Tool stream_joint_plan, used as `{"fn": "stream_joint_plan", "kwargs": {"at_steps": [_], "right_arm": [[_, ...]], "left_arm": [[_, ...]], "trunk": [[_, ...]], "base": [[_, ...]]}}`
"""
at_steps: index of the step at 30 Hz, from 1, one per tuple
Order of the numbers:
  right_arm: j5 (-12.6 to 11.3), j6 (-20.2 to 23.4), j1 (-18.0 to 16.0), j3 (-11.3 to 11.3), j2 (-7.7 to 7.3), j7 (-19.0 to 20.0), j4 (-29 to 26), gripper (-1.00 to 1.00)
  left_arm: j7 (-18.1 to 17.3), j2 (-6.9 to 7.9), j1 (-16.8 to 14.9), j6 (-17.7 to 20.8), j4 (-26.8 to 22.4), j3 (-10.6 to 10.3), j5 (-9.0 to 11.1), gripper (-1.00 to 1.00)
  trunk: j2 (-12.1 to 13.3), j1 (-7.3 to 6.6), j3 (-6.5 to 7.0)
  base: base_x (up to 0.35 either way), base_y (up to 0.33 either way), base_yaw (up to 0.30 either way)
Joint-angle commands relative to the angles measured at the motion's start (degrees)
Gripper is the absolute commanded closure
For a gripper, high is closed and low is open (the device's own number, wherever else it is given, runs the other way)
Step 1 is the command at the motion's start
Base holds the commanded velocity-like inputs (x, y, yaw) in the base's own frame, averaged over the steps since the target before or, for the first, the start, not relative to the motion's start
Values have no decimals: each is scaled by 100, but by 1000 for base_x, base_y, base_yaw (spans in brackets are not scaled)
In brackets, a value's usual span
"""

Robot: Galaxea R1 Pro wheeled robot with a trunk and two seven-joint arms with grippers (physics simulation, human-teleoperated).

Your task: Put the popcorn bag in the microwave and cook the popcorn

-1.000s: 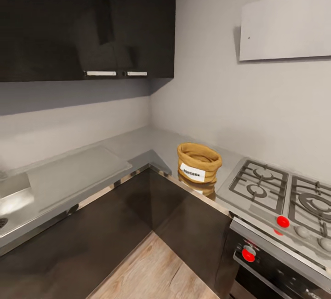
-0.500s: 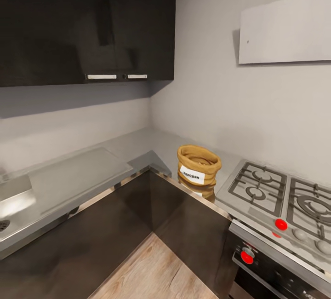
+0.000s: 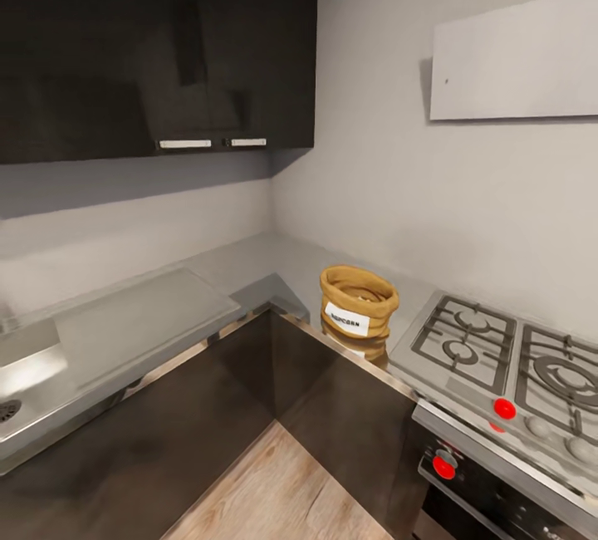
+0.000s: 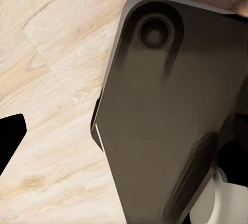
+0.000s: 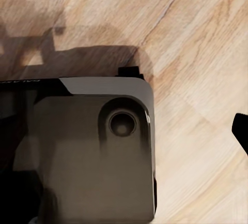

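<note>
From the head view, the popcorn bag [image 3: 359, 301] stands upright on the countertop [image 3: 249, 262], close to the front edge of the arm of the L that runs along the right wall, not far from the inner corner. Its white label faces out toward the robot, and its rolled rim is open at the top. Just beside it, further along the same edge, is the gas hob [image 3: 507, 357] with red knobs. On the other arm of the L a flat grey board [image 3: 141, 320] lies near the front edge, and next to it is a sink [image 3: 17, 390]. Dark wall cabinets [image 3: 158, 41] hang above. The bag is probably near the edge so that an arm can reach it easily.

In the left wrist view there is the robot's dark base [image 4: 170, 115] over the light wood floor [image 4: 46, 79]; the arm seems to hang down at the side for travelling. I cannot tell how wide the claw is.

In the right wrist view it is the same: dark base [image 5: 88, 157], wood floor [image 5: 196, 38], and the claw's opening cannot be judged.
</note>
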Motion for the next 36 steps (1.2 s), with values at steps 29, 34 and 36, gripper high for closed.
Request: {"fn": "stream_joint_plan", "kwargs": {"at_steps": [29,34,36], "right_arm": [[54,-59,-8,-50,-27,12,17,-100],[54,-59,-7,-50,-27,12,17,-100],[54,-59,-8,-51,-27,12,17,-100]], "left_arm": [[-1,-1,3,-9,-10,-5,16,-100],[-1,0,3,-9,-10,-4,16,-100],[-5,0,3,-9,-10,-6,16,-100]], "trunk": [[-5,1,-265],[-5,1,-311],[-5,1,-330]], "base": [[-60,0,0],[-330,0,0],[-271,0,0]]}}
